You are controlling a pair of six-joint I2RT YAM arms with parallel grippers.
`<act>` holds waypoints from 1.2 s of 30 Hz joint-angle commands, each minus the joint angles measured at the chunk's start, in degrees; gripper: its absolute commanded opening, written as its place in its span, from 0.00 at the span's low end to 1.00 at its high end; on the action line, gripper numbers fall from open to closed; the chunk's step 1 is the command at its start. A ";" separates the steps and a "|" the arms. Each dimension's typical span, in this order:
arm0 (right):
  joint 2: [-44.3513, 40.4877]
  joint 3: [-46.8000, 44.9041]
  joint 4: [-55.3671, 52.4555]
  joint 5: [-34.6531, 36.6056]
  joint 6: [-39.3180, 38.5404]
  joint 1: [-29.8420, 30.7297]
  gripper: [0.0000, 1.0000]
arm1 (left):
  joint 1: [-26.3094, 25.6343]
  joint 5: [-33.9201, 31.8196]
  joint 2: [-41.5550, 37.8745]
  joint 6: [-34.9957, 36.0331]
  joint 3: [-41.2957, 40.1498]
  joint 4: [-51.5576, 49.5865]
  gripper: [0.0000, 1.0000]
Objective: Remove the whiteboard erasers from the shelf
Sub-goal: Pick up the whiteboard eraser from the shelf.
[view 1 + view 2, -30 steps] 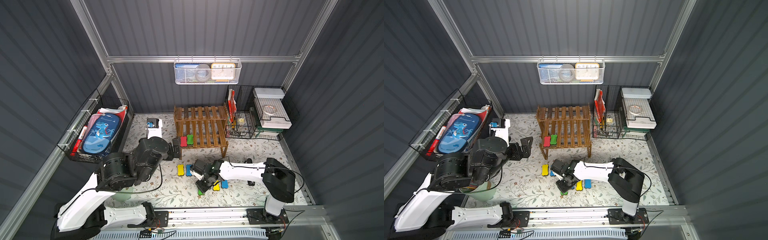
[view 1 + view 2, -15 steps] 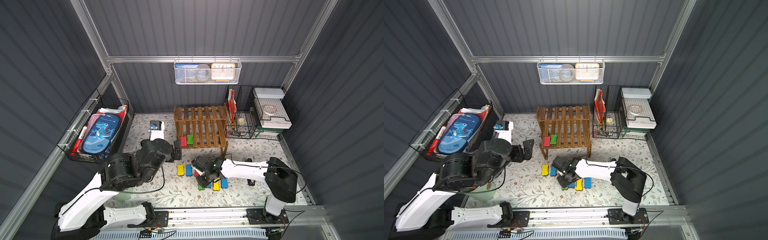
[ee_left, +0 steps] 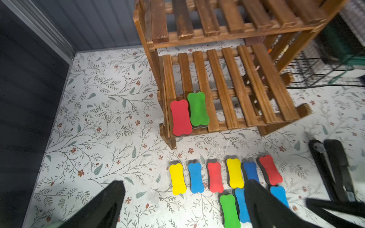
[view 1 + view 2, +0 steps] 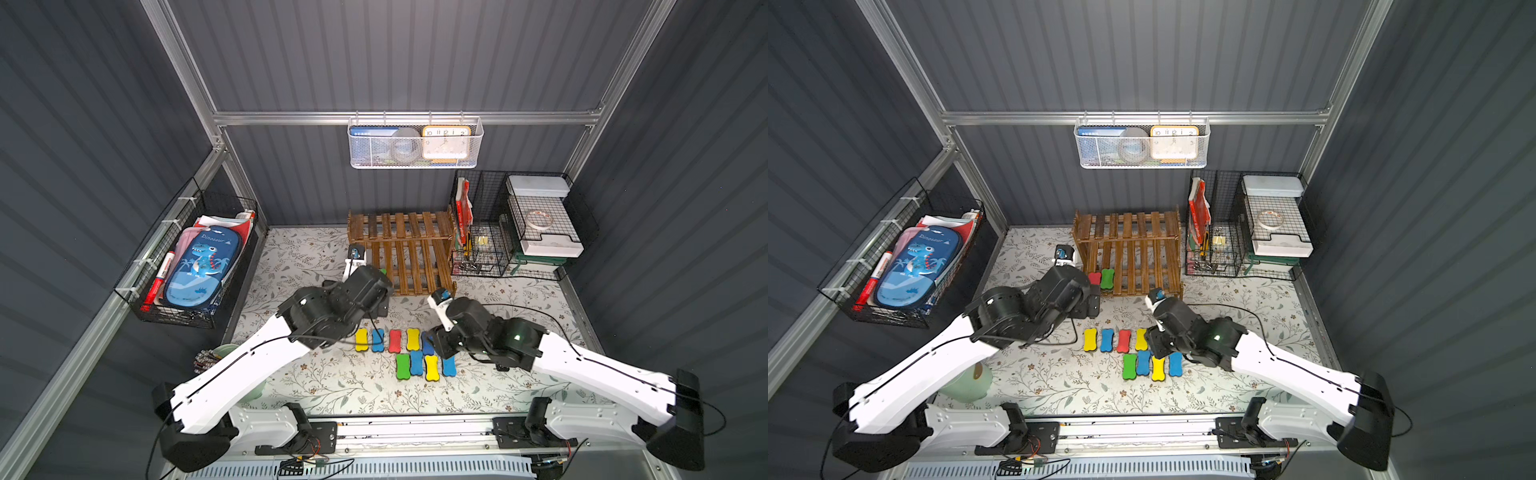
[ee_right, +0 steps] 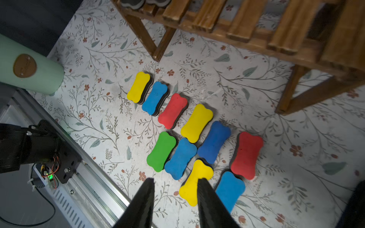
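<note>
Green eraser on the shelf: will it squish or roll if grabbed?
The green eraser looks like foam, so probably light and a bit squishy. It lies flat on the shelf slats, so it likely won't roll. The red eraser close beside it might get nudged.

We're in a robot lab cell: ribbed grey walls [image 4: 415, 54], aluminium frame [image 4: 399, 117], mounting rail [image 4: 415, 430] fronting a floral-papered surface [image 4: 332, 386], hanging wire baskets [image 4: 374, 156].
</note>
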 commanded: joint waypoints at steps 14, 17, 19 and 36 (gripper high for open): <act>-8.71 -4.21 -6.09 -1.29 0.71 -6.44 0.40 | 10.66 14.69 21.18 8.08 4.19 14.72 0.76; -8.80 -4.21 -6.19 -1.81 0.27 -7.11 0.40 | 11.42 15.55 21.94 8.89 3.95 16.91 0.73; -8.86 -4.30 -6.32 -1.97 0.05 -7.58 0.40 | 11.62 16.09 22.37 9.02 3.94 17.57 0.72; -9.72 -5.27 -6.59 -3.47 -0.08 -9.82 0.40 | 12.13 14.77 23.36 9.16 2.57 18.31 0.66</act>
